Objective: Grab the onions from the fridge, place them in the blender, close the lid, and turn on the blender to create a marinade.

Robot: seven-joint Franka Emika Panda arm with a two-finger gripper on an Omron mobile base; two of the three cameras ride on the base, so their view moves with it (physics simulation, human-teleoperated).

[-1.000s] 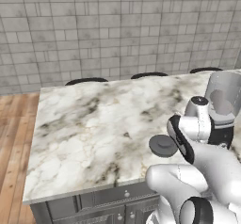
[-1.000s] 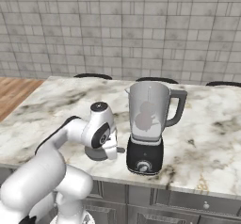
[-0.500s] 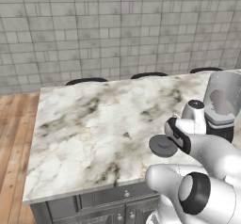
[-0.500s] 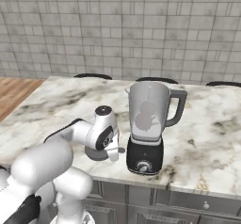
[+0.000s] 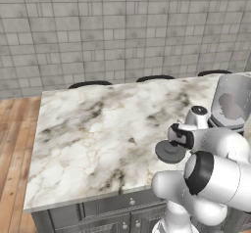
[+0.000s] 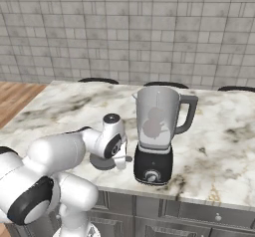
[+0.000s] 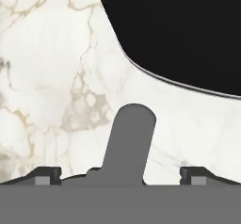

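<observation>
Gripper (image 6: 118, 157) low over marble counter (image 5: 88, 129), spread either side of the lid (image 6: 103, 161) knob, pads not clearly touching it. Lid flat on counter just left of blender (image 6: 155, 134). Onions (image 6: 152, 124) visible inside jar.
</observation>
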